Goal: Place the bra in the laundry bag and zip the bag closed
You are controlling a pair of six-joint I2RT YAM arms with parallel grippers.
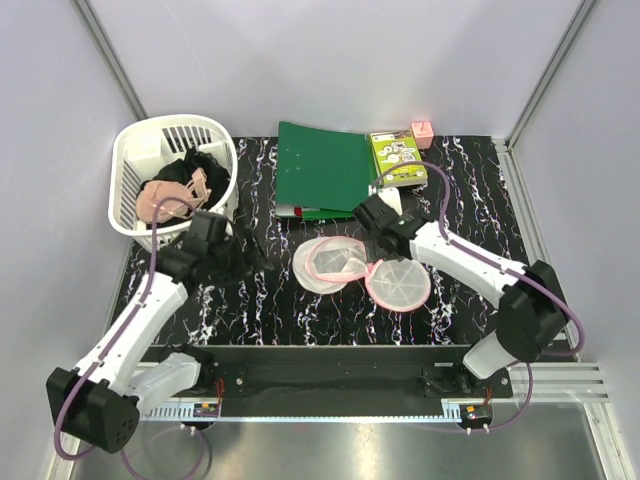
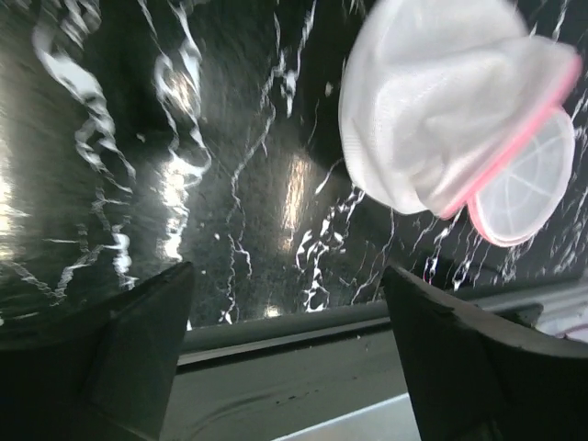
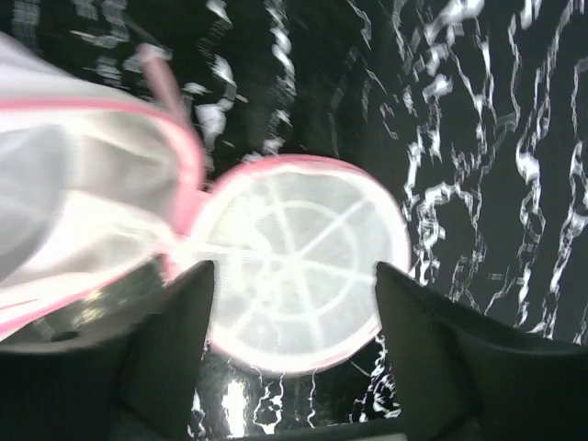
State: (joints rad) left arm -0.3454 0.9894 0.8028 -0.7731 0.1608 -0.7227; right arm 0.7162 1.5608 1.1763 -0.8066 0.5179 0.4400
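**Bag lies open, bra not yet fetched**

From the top camera, we see the bra (image 1: 160, 200) at the upper left of the frame, draped inside the white basket (image 1: 135, 150) beside some black clothing (image 1: 205, 170). The laundry bag (image 1: 330, 262) lies unzipped at the centre of the dark surface (image 1: 250, 310), with its round lid (image 1: 398, 283) flopped out to the right. The left tool (image 1: 243, 258) hangs between basket and bag, and the right tool (image 1: 383, 232) is just above the bag. We judge that the task is at its first step, which is picking up the bra. The next move calls for the left arm to reach into the basket and pinch a cup or strap without catching the black clothing.

From the left wrist camera, the left tool (image 2: 285, 285) has its fingers wide apart with only bare surface between them. The bag (image 2: 432, 101) shows at the upper right as a crumpled white mesh dome with pink trim. We cannot see the bra here.

From the right wrist camera, the right tool (image 3: 294, 271) also stands parted and clamps nothing that we can make out. The lid (image 3: 303, 220) is a flat mesh disc edged in pink and sits beneath the gap, while the bag's body (image 3: 83, 193) fills the left of the frame. The zip is undone, with the lid still joined to the body at one point, as far as this blurred picture shows.
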